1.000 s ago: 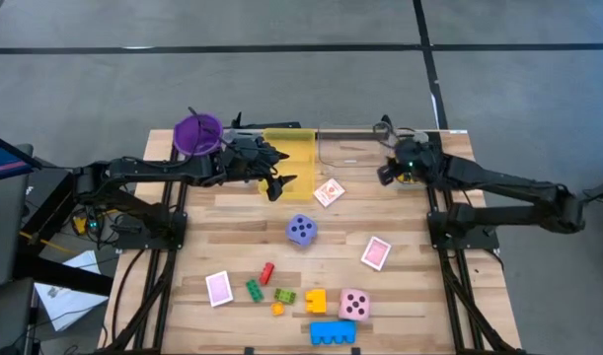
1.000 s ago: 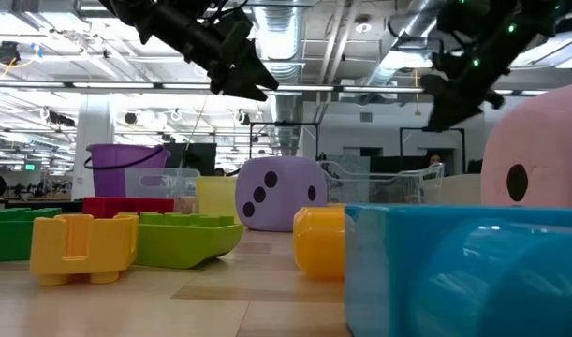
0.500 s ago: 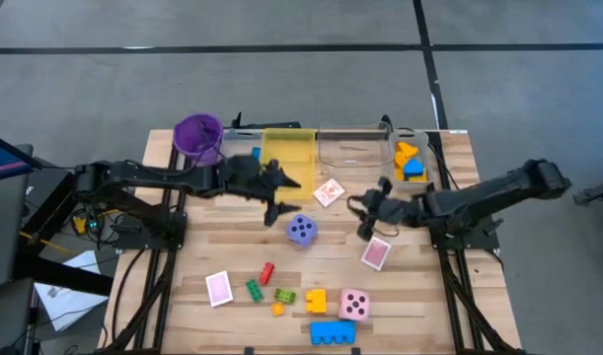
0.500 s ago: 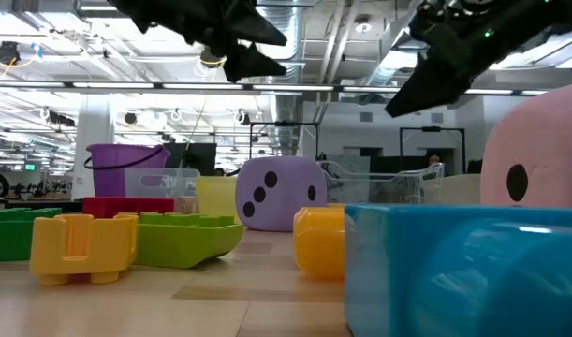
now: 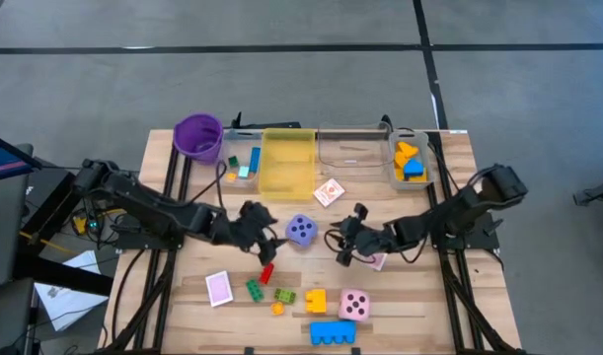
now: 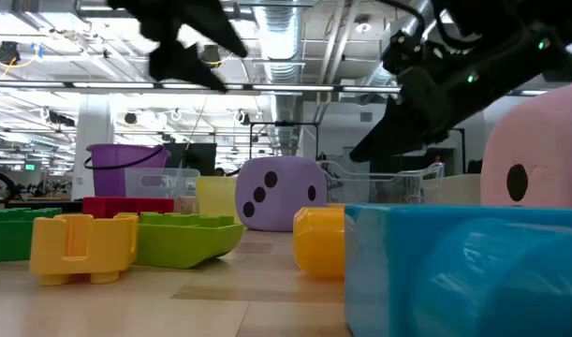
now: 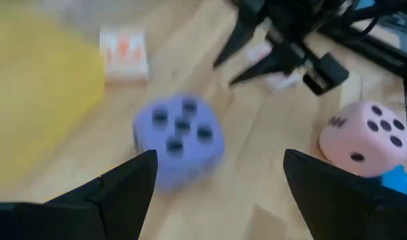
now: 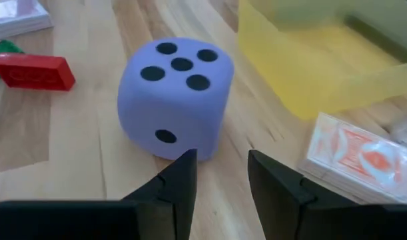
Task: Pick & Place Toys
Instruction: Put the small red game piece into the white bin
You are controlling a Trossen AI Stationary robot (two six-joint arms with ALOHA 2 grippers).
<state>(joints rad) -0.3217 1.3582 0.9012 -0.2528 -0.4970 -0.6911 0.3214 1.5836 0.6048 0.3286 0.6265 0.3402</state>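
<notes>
Two grippers flank your purple die — left gripper spread wide, right gripper narrowly parted, both empty.

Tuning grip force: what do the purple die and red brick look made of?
Purple die: likely foam, matte, with softly rounded corners and no glare. Red brick: looks like hard plastic, smooth, with crisp edges and a slight sheen. Neither is held.

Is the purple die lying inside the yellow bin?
No, the purple die sits on the table, outside the yellow bin.
</notes>
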